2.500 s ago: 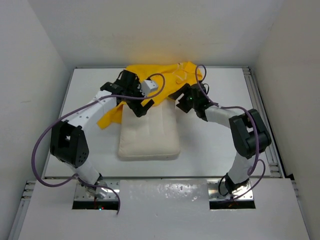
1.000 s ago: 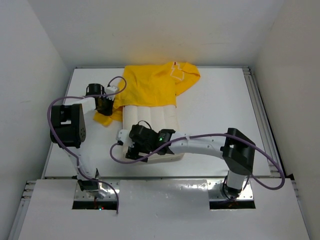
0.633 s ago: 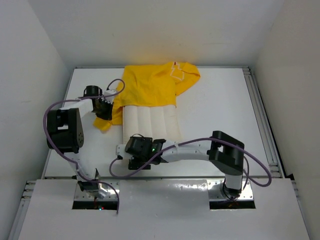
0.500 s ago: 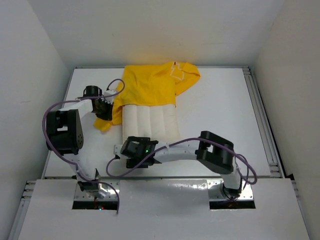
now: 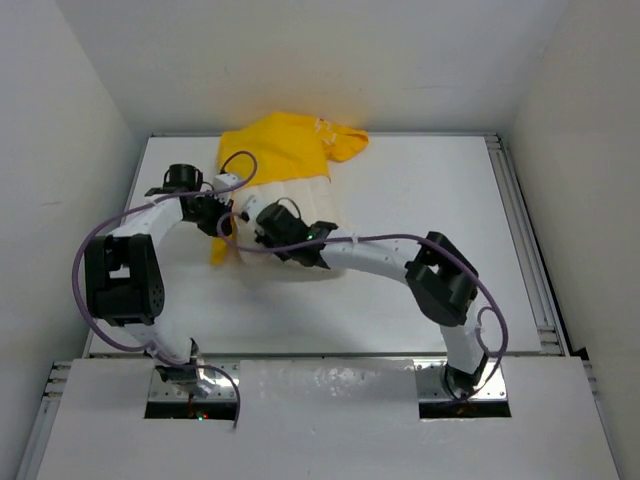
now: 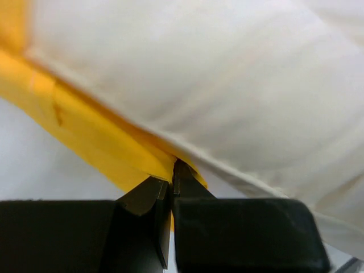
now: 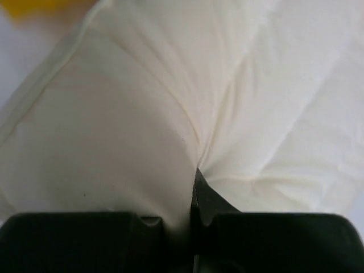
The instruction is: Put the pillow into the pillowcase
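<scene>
The cream pillow [image 5: 303, 196] lies mid-table, its far end inside the bright yellow pillowcase [image 5: 275, 150], which is bunched toward the back. My left gripper [image 5: 217, 217] is shut on the pillowcase's yellow edge at the pillow's left side. In the left wrist view the gripper [image 6: 172, 169] pinches that yellow hem [image 6: 85, 122] just under the pillow [image 6: 227, 79]. My right gripper [image 5: 268, 227] rests on the pillow's near part. Up close the right gripper [image 7: 193, 177] is shut on a pinched fold of the pillow [image 7: 142, 114].
The white table [image 5: 420, 190] has a metal rail [image 5: 522, 230] along its right side and walls on three sides. Purple cables [image 5: 95, 255] loop beside the left arm. A loose yellow flap [image 5: 220, 250] hangs out left of the pillow.
My right gripper shut on the pillow's near end and carried it toward the back. The pillow slid farther into the pillowcase, which bunched up rearward. My left gripper took hold of the pillowcase.
</scene>
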You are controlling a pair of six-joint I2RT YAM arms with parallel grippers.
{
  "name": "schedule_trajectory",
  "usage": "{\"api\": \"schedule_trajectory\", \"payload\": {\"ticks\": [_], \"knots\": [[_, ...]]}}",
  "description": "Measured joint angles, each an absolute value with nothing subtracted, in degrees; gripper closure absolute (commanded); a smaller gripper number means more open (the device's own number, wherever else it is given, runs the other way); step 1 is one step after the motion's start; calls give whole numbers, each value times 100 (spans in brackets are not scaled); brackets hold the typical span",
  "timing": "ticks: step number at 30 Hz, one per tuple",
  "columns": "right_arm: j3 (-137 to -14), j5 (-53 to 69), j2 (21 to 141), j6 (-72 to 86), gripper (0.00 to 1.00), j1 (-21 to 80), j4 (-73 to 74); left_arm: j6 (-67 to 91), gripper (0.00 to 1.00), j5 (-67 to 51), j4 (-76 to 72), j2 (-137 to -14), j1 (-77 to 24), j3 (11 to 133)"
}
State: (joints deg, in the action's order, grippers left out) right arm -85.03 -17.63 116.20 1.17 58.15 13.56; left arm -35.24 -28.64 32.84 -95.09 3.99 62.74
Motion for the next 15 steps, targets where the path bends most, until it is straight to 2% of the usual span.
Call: {"api": "schedule_trajectory", "payload": {"ticks": [9,15], "knots": [[-8501,-1815,10468,1682,100,4672,91,-4941,100,-4077,5096,-9380,189,7557],[-8477,-1990,10645,2287,100,4790,-34,-5653,100,-4528,5758,-9343,80,7655]]}}
